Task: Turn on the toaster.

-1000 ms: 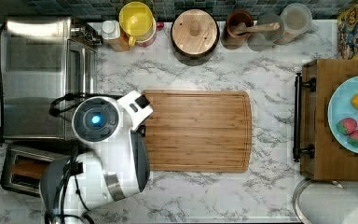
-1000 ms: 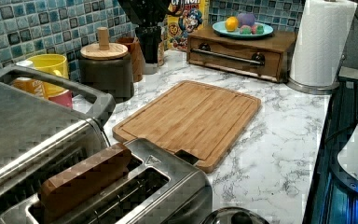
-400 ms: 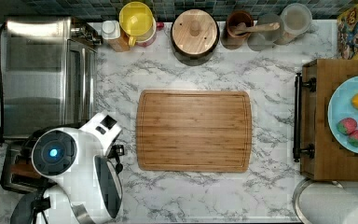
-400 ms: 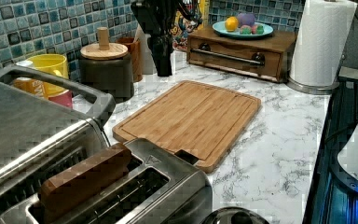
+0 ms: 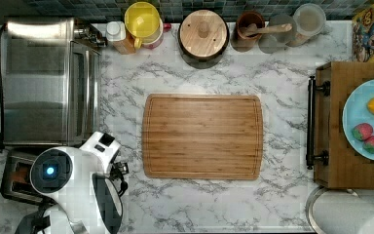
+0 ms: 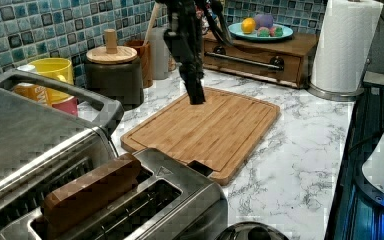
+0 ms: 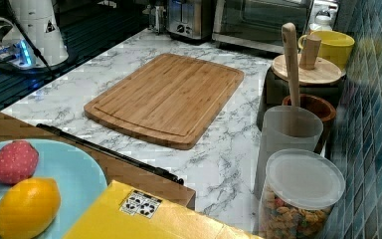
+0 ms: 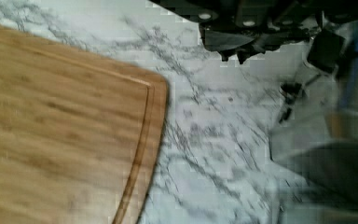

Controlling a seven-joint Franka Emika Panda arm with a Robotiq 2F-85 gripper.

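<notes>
A pale brown bamboo cutting board (image 8: pixel 60 135) with a rounded corner and a shallow groove running just inside its edge lies flat on the white, grey-veined marble worktop (image 8: pixel 205 154). Beyond the board's corner, bare marble stretches to a shiny brushed-steel toaster (image 8: pixel 326 163), blurred, with a brownish patch near its upper part. The dark metal claw (image 8: pixel 251 32) hangs over the marble between board and toaster, its black body with two small pale screws showing; a black block with a thin dark cable sits beside it.
</notes>
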